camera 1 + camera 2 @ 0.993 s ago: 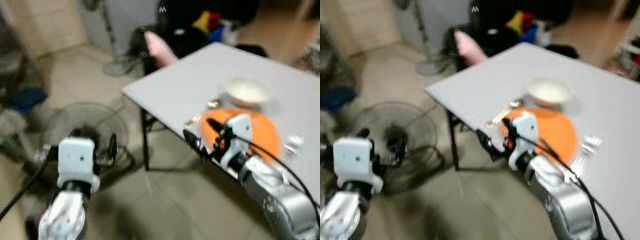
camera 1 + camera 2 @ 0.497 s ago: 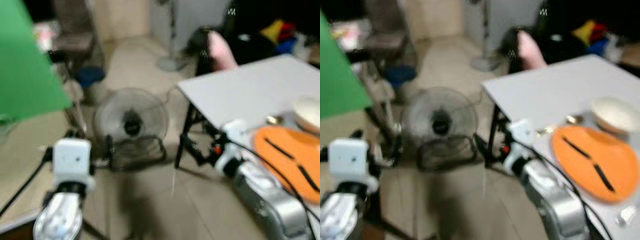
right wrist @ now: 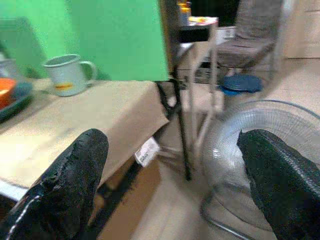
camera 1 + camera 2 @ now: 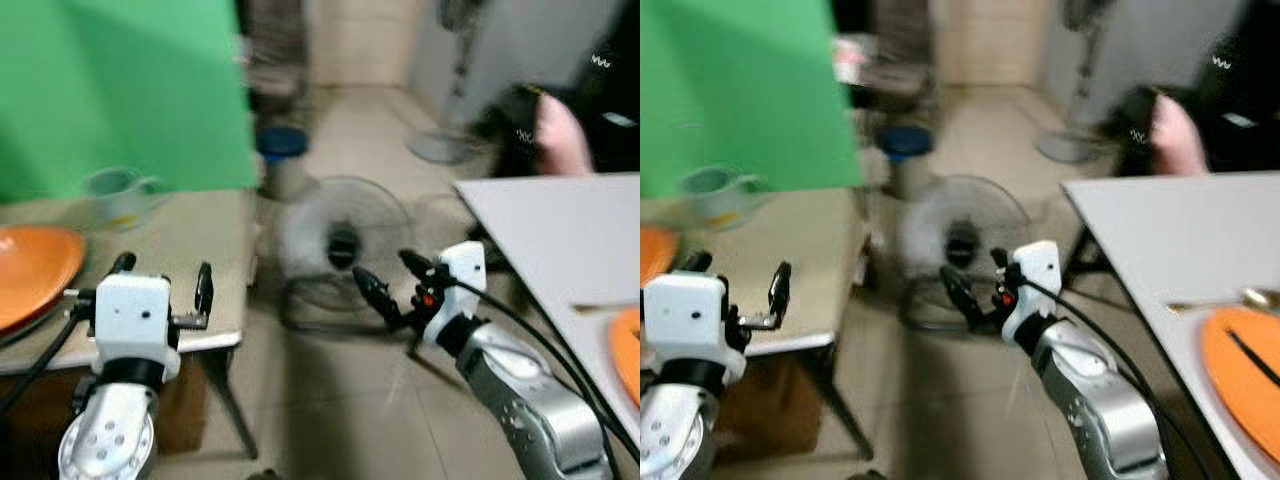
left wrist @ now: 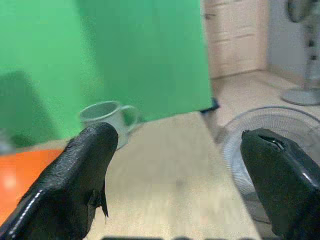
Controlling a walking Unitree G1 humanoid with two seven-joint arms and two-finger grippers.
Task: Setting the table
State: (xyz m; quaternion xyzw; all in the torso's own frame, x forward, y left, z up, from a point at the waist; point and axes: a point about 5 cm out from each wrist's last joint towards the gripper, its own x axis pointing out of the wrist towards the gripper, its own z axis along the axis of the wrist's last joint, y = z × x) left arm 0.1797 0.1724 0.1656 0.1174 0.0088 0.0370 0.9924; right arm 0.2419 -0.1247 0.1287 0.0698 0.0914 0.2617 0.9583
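Both sets of jaws stand spread and empty. Your left gripper (image 4: 163, 280) hangs over the near edge of the beige counter (image 4: 170, 240); your right gripper (image 4: 392, 281) is held out over the floor, in front of the floor fan (image 4: 340, 240).

The step in hand appears to be the approach to the beige counter for the next piece of tableware. From the left gripper, the pale green mug (image 4: 118, 195) stands at about 11 o'clock, against the green screen (image 4: 120, 90), and the orange plate (image 4: 35, 268) lies at about 9 o'clock. The white counter (image 4: 560, 230) being set is at 3 o'clock, with another orange plate (image 4: 1245, 375) on it.

Let the blurred head views settle before you reach. Square up to the beige counter, keep the jaws wide, and steer the right arm wide of the fan.
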